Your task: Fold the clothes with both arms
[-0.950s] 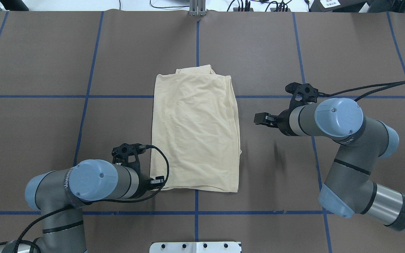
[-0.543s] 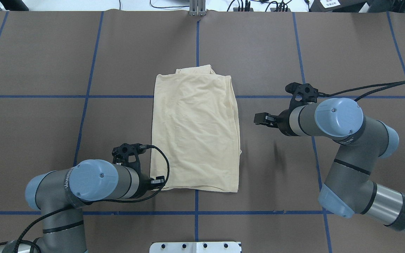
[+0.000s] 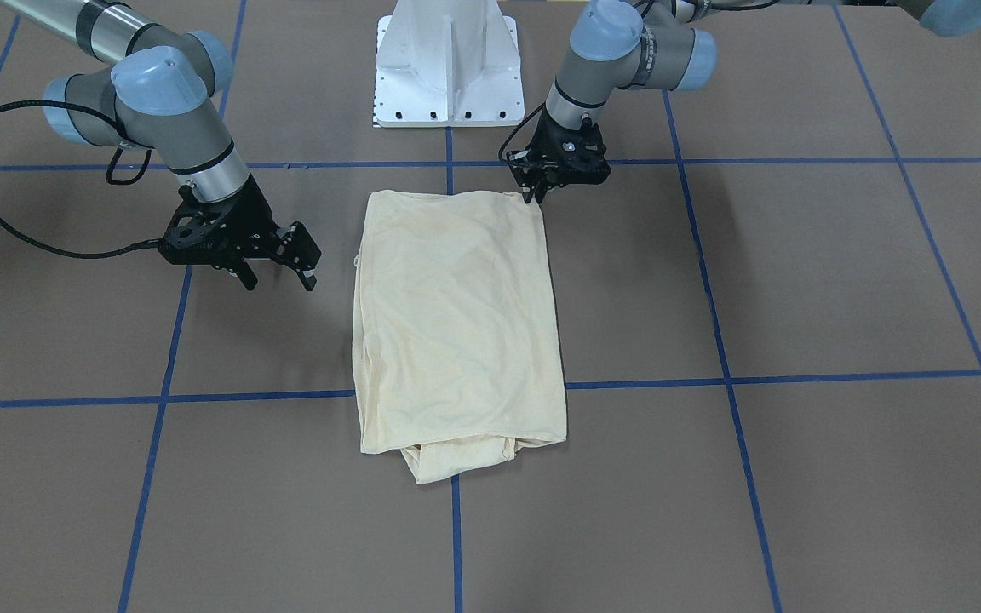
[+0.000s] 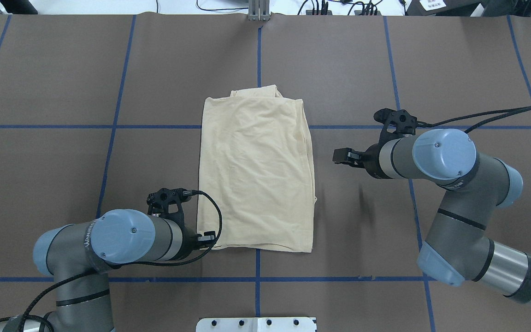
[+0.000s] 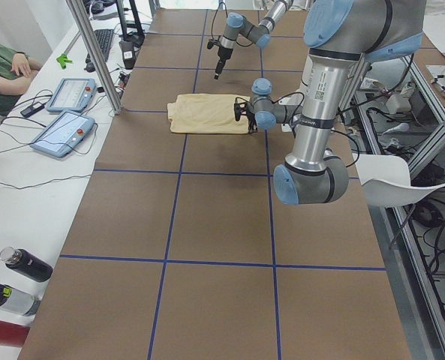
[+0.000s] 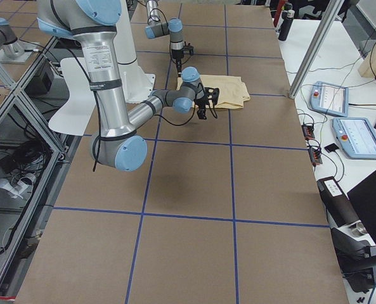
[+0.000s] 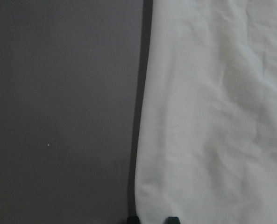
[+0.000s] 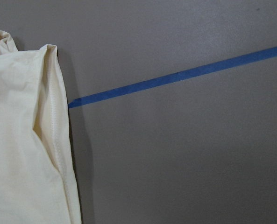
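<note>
Grey-and-silver arms [image 4: 450, 221] — pale blue joint caps [image 4: 444, 153], black braided cables [image 4: 523, 109], white bolted pedestal [image 3: 448, 60]

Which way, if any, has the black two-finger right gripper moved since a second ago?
No. The right gripper holds its spot below the blue tape line.

Bright, even overhead light; soft faint shadows — left wrist view dim, blurry.
</note>
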Controlling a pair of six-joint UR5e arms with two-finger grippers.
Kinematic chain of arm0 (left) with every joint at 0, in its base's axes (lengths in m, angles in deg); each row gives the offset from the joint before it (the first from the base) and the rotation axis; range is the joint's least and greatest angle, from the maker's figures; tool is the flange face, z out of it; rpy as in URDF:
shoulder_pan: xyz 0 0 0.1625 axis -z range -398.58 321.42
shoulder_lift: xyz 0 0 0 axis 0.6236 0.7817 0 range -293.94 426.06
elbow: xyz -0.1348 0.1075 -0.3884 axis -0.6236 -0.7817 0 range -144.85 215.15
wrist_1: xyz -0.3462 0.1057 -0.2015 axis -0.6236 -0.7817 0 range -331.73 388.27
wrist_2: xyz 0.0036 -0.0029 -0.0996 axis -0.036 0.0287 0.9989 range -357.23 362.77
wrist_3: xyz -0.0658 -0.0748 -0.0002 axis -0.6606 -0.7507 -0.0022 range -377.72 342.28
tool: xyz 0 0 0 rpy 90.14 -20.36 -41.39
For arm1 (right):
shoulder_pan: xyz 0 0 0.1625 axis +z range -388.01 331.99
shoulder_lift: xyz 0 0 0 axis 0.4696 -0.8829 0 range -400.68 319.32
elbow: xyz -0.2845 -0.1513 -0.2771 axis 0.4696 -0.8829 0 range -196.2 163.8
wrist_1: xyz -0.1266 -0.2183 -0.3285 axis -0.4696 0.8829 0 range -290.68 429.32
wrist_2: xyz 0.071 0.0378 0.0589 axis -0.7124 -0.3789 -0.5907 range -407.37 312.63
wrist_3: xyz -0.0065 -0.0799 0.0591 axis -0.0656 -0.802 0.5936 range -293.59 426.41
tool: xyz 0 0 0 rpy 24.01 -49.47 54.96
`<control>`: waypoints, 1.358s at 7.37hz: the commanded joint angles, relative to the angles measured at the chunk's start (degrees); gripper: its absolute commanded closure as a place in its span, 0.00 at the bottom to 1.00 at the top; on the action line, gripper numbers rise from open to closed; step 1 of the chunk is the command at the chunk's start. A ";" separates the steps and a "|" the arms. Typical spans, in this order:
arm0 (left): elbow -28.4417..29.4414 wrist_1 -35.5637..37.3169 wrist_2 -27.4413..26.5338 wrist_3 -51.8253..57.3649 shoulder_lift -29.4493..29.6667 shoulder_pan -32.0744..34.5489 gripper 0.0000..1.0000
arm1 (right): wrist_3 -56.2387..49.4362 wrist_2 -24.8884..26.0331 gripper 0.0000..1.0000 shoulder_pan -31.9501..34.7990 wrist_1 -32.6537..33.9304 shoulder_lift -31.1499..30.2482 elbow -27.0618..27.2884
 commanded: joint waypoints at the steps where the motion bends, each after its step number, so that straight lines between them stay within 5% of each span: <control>1: 0.03 -0.15 0.00 0.00 -0.10 -0.09 0.83 | 0.00 0.00 0.00 -0.04 0.00 0.00 0.03; 3: 0.03 -0.16 0.00 0.00 -0.10 0.00 0.84 | 0.00 0.00 0.00 -0.04 0.00 0.00 0.12; 4: 0.03 -0.16 0.00 0.00 -0.10 -0.09 0.97 | 0.00 0.00 0.00 -0.04 0.00 0.00 0.03; 6: -0.41 -0.07 0.09 -0.18 0.25 -0.09 1.00 | 0.09 0.09 0.00 -0.04 0.00 0.00 -0.06; 8: -0.41 -0.07 0.09 -0.18 0.43 -0.09 1.00 | 10.57 0.35 0.02 -0.83 2.09 0.78 0.55; 10: -0.15 -0.07 0.00 -0.18 0.43 -0.09 1.00 | 24.21 2.10 0.04 -5.73 11.19 5.76 1.26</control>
